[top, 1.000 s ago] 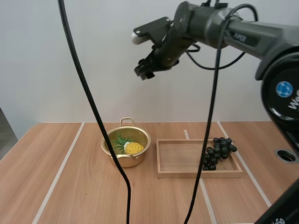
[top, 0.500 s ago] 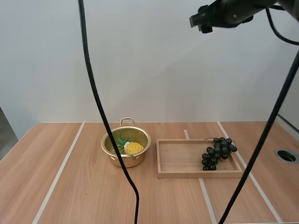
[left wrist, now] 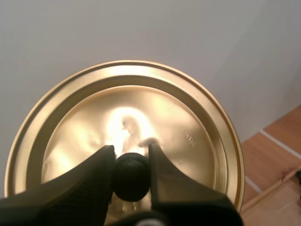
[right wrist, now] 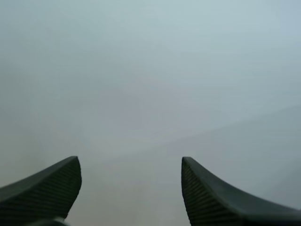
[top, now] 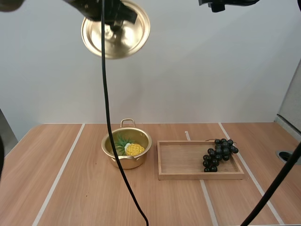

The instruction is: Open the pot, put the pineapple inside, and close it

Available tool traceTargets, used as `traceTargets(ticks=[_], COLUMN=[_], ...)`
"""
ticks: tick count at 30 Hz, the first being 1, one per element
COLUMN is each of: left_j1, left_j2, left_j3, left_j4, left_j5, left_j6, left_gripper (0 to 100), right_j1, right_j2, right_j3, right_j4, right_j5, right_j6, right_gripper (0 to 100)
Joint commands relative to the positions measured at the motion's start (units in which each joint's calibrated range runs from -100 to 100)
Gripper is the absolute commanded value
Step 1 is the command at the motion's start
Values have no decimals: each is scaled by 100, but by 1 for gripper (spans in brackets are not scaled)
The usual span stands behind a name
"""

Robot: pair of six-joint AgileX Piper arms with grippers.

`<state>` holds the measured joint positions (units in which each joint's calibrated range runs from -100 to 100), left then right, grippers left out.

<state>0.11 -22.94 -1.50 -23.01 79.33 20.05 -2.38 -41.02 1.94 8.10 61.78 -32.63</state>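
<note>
- High view: pineapple (top: 134, 149) sits in the open pot (top: 117, 157), 9 o'clock of the wooden tray (top: 188, 175).
- My left gripper (left wrist: 130, 155) pinches the lid (left wrist: 188, 136) by its knob (left wrist: 132, 178), high overhead; closing remains.
- My right gripper (right wrist: 129, 162) stands wide, empty.

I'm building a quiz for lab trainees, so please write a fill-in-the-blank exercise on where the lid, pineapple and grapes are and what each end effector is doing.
1. The left end effector is shut on the black ____ of the round golden metal lid.
2. The yellow toy pineapple lies ____ the golden metal pot.
3. The bunch of dark grapes rests in the rectangular wooden ____.
4. The right end effector is ____, holding nothing.

Missing words: knob; inside; tray; open.
</note>
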Motion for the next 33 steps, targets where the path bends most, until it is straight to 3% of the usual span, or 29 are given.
traceTargets(ticks=[1,11,22,33], left_j1=[-4,-4,-4,-4], left_j2=[89,726,1506,1863], left_j3=[569,1585,1994,2887], left_j4=[58,72,153,84], left_j5=[-32,-30,1186,270], left_j6=[31,431,574,1117], left_gripper=[0,0,0,0], right_j1=[-23,-23,-23,-23], right_j2=[-80,-80,-80,-80], right_j3=[3,3,3,3], right_j4=[-147,-159,-159,-159], right_j5=[-83,-33,151,151], right_j6=[24,287,285,285], right_gripper=[100,100,100,100])
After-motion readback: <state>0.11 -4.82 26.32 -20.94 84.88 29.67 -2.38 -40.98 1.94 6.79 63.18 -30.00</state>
